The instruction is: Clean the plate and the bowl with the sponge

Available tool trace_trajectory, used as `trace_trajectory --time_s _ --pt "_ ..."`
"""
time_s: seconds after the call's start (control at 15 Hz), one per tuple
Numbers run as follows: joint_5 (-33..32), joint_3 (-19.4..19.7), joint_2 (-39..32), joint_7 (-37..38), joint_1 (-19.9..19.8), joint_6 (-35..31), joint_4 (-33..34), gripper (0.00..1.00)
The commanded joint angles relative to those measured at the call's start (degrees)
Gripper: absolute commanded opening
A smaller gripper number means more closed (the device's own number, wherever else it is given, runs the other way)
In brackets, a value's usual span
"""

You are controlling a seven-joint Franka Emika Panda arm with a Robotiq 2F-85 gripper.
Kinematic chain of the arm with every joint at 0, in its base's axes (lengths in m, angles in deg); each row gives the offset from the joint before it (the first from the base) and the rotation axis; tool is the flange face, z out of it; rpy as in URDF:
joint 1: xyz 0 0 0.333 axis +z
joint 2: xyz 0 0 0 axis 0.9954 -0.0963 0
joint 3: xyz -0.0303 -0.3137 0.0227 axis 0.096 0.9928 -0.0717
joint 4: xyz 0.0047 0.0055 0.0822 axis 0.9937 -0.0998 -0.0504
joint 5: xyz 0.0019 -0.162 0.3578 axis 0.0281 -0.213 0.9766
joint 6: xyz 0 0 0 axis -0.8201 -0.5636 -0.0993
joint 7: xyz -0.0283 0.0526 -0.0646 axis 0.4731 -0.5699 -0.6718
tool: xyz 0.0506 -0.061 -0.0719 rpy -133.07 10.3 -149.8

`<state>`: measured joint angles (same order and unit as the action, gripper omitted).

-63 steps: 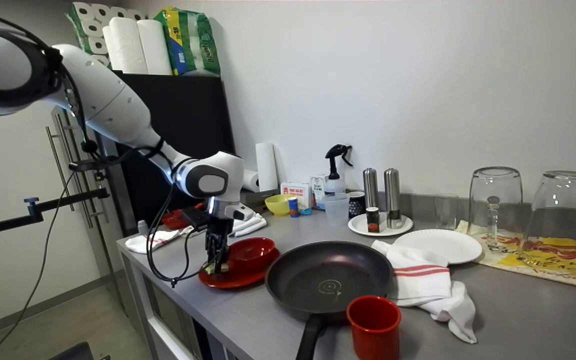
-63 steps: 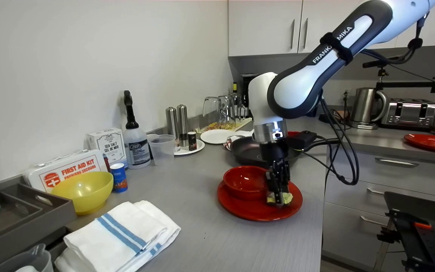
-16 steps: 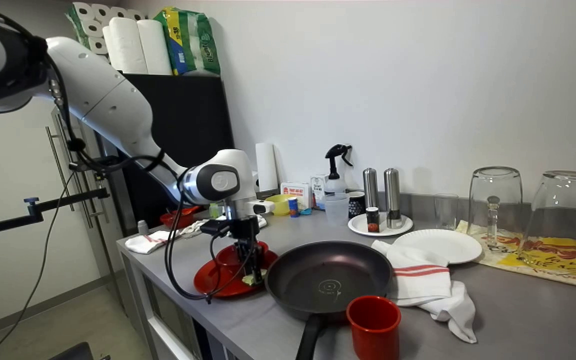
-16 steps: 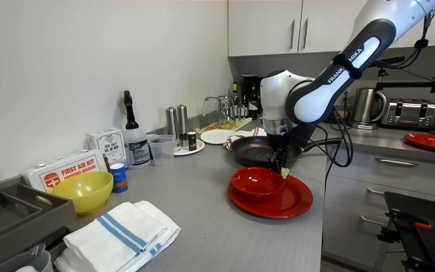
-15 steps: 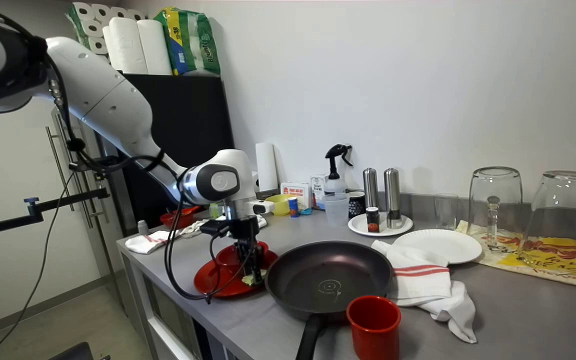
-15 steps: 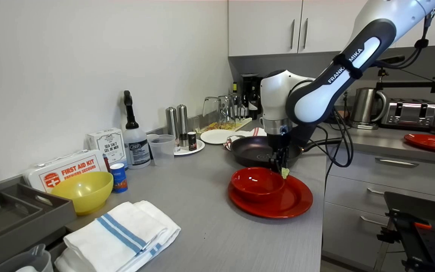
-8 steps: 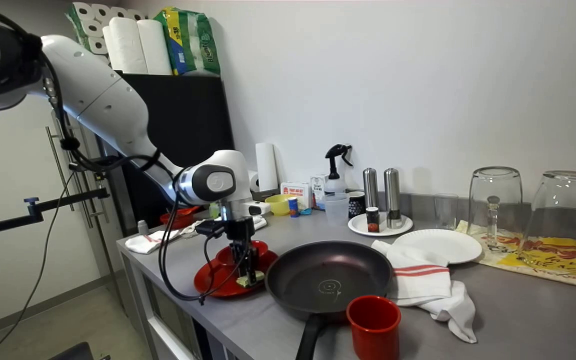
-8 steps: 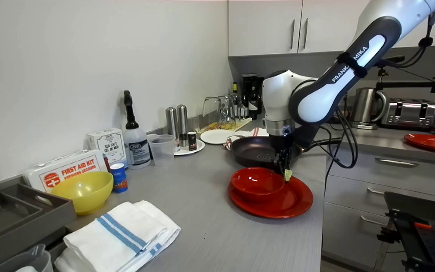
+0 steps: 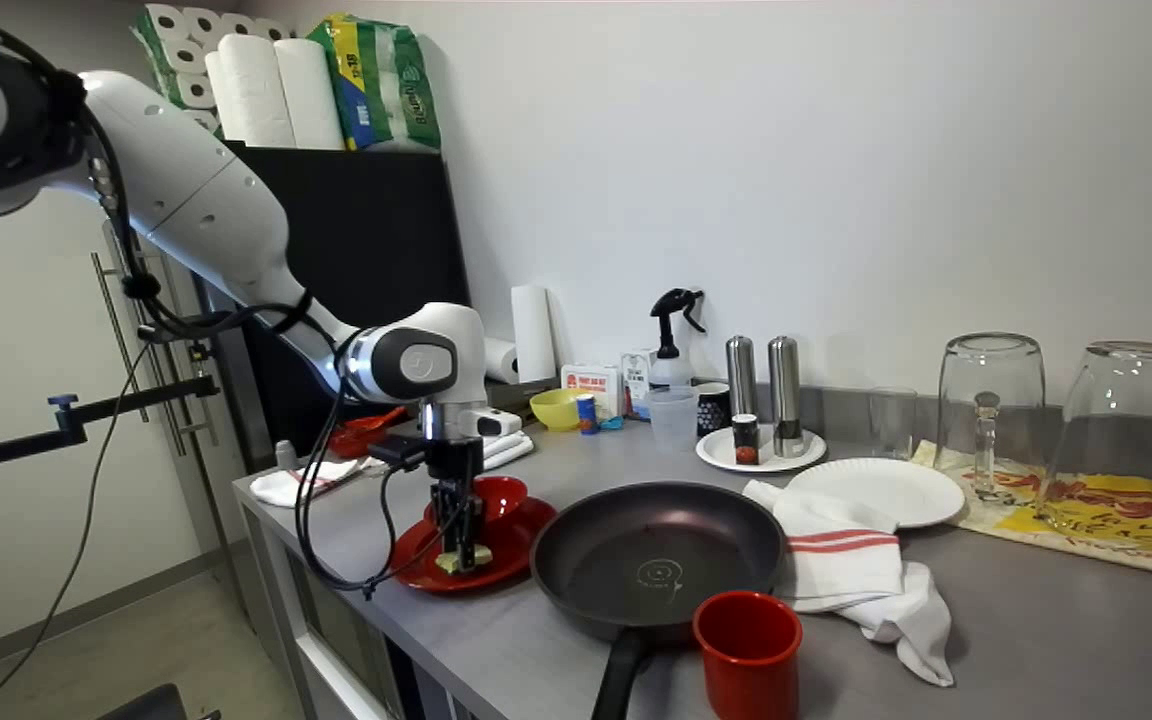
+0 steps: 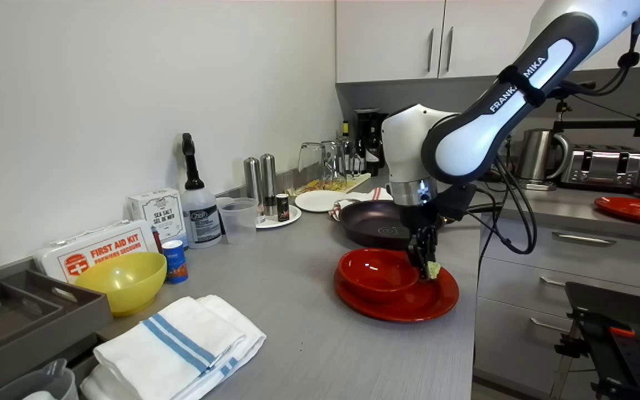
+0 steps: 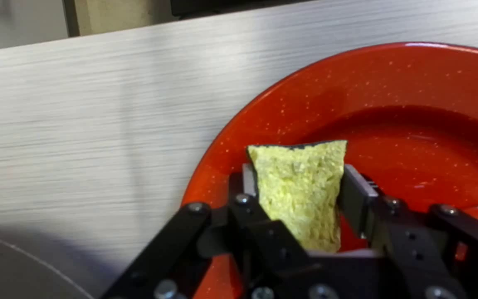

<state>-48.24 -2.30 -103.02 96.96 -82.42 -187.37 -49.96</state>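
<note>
The gripper [image 11: 301,191] clamps the sponge [image 11: 299,176] at the red plate [image 10: 442,294]

At the far left of an exterior view stands a gray divided tray [image 10: 25,333], with a white first aid kit [image 10: 111,241] and a yellow bowl [image 10: 125,283] just beside it. Folded white towels [image 10: 170,344] with blue stripes lie in front of them. Along the wall come a sea salt box [image 10: 158,214], a blue can [image 10: 175,264], a spray bottle [image 10: 202,219], a clear plastic cup [image 10: 240,219] and two steel mills [image 10: 269,180].

Near the middle, the red bowl [image 10: 373,272] sits upright on the red plate, toward its left side. The black frying pan [image 10: 378,225] is behind them, near the plate; in the wrist view a strip of counter [image 11: 131,199] shows between the two.

Just right of the bowl, the gripper points down, its fingers [image 11: 357,203] pressed against opposite sides of the yellow-green sponge. In the wrist view the sponge is over the plate, where the rim drops to the well; whether its underside touches the red surface is hidden. It is apart from the bowl.

The robot arm [image 10: 464,147] slants up to the right. Beyond it stand a steel kettle [image 10: 535,158] and a toaster [image 10: 603,169], and a second red plate [image 10: 636,210] lies at the far right.
</note>
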Motion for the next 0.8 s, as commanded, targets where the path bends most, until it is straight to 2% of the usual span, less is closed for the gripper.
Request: trace_trajectory --time_s 0.0,0.73 --pt "2.28 -0.63 1.31 -1.39 0.34 2.26 -0.44 0.25" --pt "-0.55 1.81 0.74 0.55 0.06 1.28 -0.5 0.25"
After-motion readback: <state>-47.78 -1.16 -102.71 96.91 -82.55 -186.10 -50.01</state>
